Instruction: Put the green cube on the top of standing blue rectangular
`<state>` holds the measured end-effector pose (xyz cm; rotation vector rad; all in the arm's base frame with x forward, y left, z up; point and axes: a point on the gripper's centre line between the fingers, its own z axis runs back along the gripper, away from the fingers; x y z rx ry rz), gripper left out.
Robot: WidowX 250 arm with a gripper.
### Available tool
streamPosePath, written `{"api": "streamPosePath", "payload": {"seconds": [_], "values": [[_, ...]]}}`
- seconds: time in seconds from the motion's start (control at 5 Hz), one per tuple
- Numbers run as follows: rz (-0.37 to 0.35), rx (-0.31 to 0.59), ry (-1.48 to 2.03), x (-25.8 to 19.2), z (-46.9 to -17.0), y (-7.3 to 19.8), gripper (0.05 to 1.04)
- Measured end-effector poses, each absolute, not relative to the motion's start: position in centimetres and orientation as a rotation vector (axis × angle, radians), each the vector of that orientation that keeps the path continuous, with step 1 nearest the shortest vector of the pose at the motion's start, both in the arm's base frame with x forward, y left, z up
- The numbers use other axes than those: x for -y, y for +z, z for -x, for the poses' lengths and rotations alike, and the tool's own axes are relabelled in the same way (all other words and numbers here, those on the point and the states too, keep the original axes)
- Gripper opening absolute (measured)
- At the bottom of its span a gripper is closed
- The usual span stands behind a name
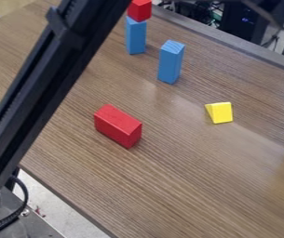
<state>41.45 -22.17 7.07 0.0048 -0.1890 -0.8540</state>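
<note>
A blue rectangular block (171, 62) stands upright on the wooden table, right of the upper middle, with its top bare. Behind it and to the left is a second upright blue block (136, 36), which has a red cube (140, 9) resting on its top. The black arm slants across the left side of the camera view, from the lower left up to the top edge, passing close beside the second blue block.
A red rectangular block (118, 126) lies near the middle of the table (200, 172). To its right sits a yellow wedge-shaped block (220, 113). The table's far edge runs along the upper right, with dark equipment and cables beyond.
</note>
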Motion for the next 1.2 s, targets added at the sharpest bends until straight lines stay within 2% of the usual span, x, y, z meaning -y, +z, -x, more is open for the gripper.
{"api": "streamPosePath", "payload": {"seconds": [0.2, 0.6, 0.8, 1.0, 1.2], "values": [[-0.025, 0.223, -0.809, 21.6, -41.6, 4.7, 0.998], [-0.019, 0.259, -0.722, 20.8, -41.8, 2.9, 0.969], [0.006, 0.310, -0.691, 20.6, -41.9, 4.0, 0.676], [0.049, 0.318, -0.650, 19.8, -41.6, 4.5, 0.556], [0.060, 0.372, -0.580, 17.8, -41.0, 7.1, 0.556]]}}
